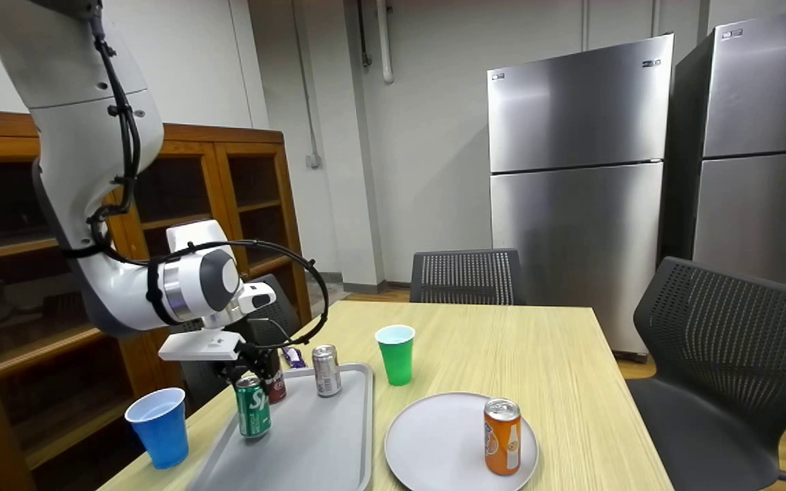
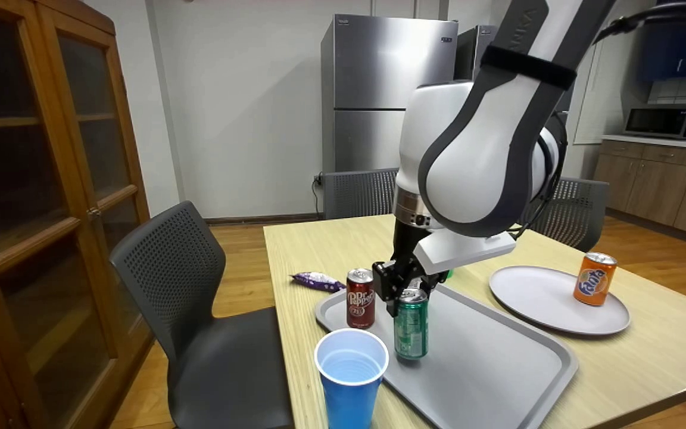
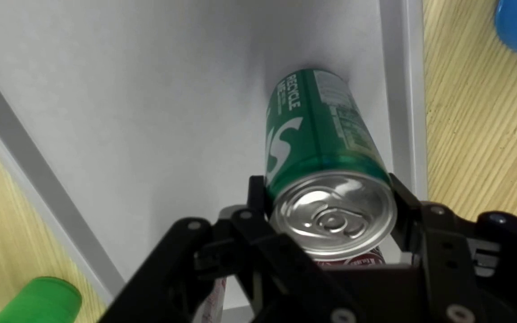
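Observation:
A green can (image 3: 326, 121) with a silver lid stands upright on or just above the grey tray (image 2: 486, 369); whether its base touches the tray I cannot tell. My gripper (image 3: 328, 193) is around its top, both fingers pressed against opposite sides just under the rim. In both exterior views the gripper (image 2: 411, 283) covers the upper part of the green can (image 1: 254, 410). Close behind it is a dark red can (image 2: 360, 301), partly hidden in the wrist view. A silver can (image 1: 326, 372) is farther along the tray.
Beside the tray stands a blue cup (image 2: 352, 390), close to the green can. A green cup (image 1: 396, 354) is past the tray's opposite edge. A round plate (image 1: 427, 443) carries an orange can (image 1: 502, 436). A purple wrapper (image 2: 318, 281) lies by the tray's end. Chairs surround the table.

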### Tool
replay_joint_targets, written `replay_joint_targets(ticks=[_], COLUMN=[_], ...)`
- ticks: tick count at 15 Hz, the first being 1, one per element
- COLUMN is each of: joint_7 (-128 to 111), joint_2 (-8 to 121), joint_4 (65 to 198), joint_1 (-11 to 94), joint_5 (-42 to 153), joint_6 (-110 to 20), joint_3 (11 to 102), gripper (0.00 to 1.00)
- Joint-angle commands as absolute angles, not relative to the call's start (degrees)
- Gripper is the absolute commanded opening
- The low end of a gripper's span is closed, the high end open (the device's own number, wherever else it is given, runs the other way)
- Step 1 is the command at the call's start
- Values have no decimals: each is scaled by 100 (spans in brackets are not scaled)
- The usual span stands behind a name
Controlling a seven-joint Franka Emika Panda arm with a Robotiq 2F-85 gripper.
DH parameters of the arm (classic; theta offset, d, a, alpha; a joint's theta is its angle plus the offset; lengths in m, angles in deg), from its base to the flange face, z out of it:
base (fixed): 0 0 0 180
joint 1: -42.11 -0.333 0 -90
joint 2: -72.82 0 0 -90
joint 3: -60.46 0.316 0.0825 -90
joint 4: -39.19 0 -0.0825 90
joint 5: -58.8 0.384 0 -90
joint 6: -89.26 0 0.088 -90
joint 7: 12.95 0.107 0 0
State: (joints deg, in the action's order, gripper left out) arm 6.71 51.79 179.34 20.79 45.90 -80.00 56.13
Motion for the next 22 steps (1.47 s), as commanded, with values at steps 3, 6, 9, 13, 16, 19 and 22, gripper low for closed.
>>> replay_joint_targets(ticks=[3,6,9,13,16,19,22], joint_7=[1039,1087,1096,1092,1046,959,1013], joint_2=[5173,5277,5492,5820,6086,6323,6493], joint_4=[17935,17988,18078,18188,18266,18358,18416], joint_1=[1609,1486,1399,1333,1304,1333,1344], joint_5=[4521,4513,4483,4453,4328,4063,3717], joint_6=[-8080,-8081,-8164,-8327,-8427,-8513,-8588], joint_3=[5168,5059,4937,4657,4338,3982,3540], gripper=[49,96,100,100,100,100,100])
